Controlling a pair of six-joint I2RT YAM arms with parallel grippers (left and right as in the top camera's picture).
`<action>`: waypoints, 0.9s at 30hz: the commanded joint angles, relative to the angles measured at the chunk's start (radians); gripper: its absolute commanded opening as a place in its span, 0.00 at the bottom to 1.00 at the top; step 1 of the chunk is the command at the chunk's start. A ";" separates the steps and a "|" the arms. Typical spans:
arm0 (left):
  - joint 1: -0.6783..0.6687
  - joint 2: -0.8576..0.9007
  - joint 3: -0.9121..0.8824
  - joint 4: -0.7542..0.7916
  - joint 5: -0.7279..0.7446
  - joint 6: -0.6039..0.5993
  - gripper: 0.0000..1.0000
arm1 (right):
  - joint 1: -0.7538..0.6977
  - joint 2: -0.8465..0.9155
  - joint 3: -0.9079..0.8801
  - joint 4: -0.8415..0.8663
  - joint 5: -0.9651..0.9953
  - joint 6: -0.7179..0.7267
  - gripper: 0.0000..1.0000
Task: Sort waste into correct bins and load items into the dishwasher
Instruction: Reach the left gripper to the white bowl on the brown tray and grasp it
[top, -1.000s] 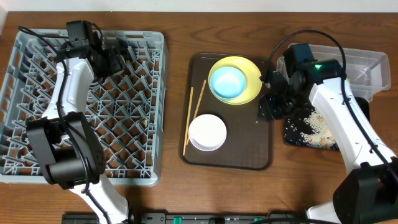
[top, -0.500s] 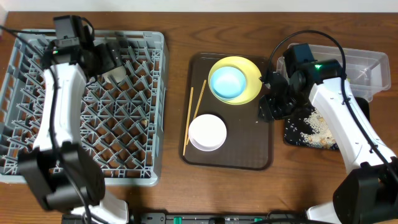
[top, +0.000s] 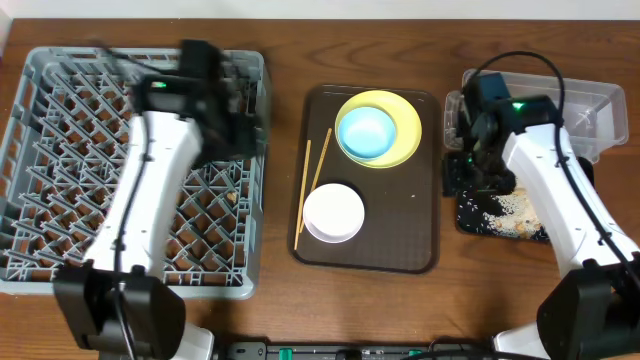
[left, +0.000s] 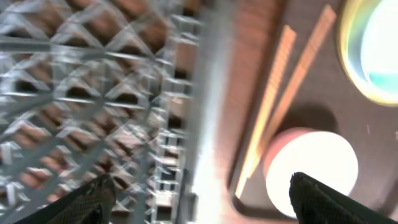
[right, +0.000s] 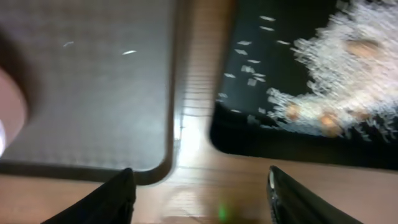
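Observation:
The grey dishwasher rack (top: 60, 200) fills the left side. My left gripper (top: 245, 105) hovers open and empty over its right rim; in the left wrist view that gripper (left: 205, 202) spans the rack (left: 93, 93) edge, with the chopsticks (left: 273, 106) and the pinkish-white bowl (left: 311, 168) ahead. A light-blue bowl (top: 365, 130) sits in the yellow plate (top: 405, 125), near the chopsticks (top: 312, 185) and pinkish-white bowl (top: 333, 212). My right gripper (top: 462, 178) is open and empty beside the black tray (top: 470, 215), which holds rice scraps (top: 505, 205). It (right: 205, 199) hangs over bare wood by the black tray (right: 280, 124) and rice (right: 336, 74).
The dishes lie on a dark-brown serving tray (top: 400, 240), whose corner (right: 93, 81) shows in the right wrist view. A clear tub (top: 590, 100) stands at the back right behind the black tray. Both wrist views are blurred.
My left arm has swung from the rack's back middle to its right rim. My right gripper has shifted right from the serving tray's edge to the black tray, and its jaws have widened.

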 joint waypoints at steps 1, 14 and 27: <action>-0.120 0.000 -0.019 -0.019 -0.005 -0.020 0.91 | -0.050 0.001 0.002 -0.008 0.077 0.071 0.68; -0.504 0.057 -0.127 0.135 -0.006 -0.118 0.91 | -0.118 0.001 0.002 -0.021 0.024 0.042 0.99; -0.628 0.245 -0.146 0.249 -0.006 -0.122 0.76 | -0.118 0.001 0.002 -0.021 0.024 0.042 1.00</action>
